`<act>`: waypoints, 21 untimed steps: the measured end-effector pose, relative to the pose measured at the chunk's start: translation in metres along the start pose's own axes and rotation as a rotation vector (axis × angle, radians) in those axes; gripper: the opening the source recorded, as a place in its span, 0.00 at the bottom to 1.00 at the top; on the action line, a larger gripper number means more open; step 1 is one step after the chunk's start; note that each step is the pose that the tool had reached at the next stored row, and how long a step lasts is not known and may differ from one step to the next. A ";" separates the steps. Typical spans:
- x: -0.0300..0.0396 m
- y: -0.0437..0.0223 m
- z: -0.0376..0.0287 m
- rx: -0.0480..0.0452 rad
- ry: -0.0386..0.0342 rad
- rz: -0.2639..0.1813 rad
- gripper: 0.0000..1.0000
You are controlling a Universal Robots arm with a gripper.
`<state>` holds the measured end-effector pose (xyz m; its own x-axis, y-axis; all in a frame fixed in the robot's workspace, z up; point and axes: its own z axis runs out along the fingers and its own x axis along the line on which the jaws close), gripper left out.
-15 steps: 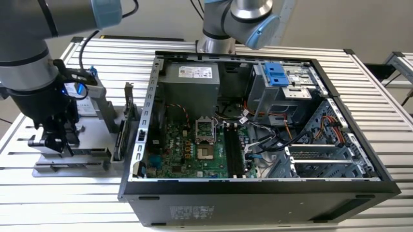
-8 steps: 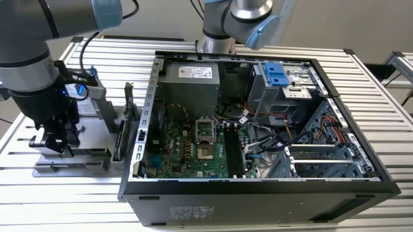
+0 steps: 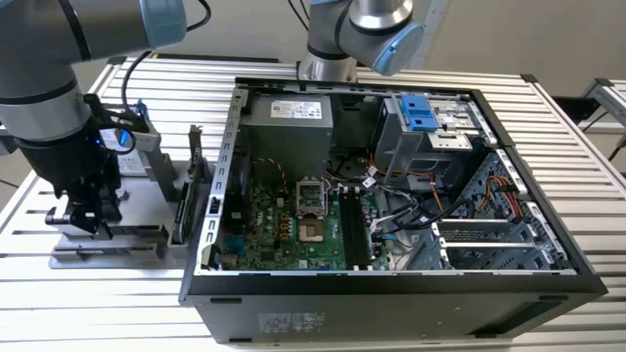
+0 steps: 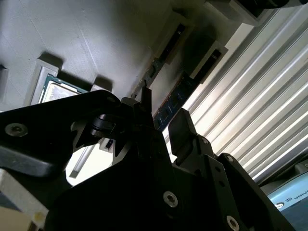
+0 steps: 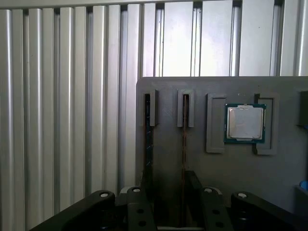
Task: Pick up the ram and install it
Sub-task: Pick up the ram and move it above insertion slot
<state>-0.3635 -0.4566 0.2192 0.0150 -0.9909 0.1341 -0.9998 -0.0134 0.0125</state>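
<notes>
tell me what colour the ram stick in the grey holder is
Dark blue. The ram shows its face best in the second wrist view.

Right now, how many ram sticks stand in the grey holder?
2 ram sticks: one in the edge slot, one in the next, nearer the processor. More may be hidden.

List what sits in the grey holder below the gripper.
In the first wrist view, a ram stick and a second thin board stand edge-on in slots; a processor chip lies flat in a recess. The boards' near ends are covered by the gripper.
</notes>
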 end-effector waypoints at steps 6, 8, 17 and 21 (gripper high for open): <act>-0.0006 0.0000 0.0021 -0.0001 0.0029 0.000 1.00; -0.0008 0.0000 0.0028 -0.0001 0.0038 0.000 1.00; -0.0011 -0.0001 0.0047 -0.0002 0.0062 0.000 1.00; -0.0012 -0.0001 0.0053 0.0001 0.0060 0.000 1.00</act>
<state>-0.3635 -0.4561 0.2138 0.0149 -0.9900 0.1401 -0.9998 -0.0133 0.0124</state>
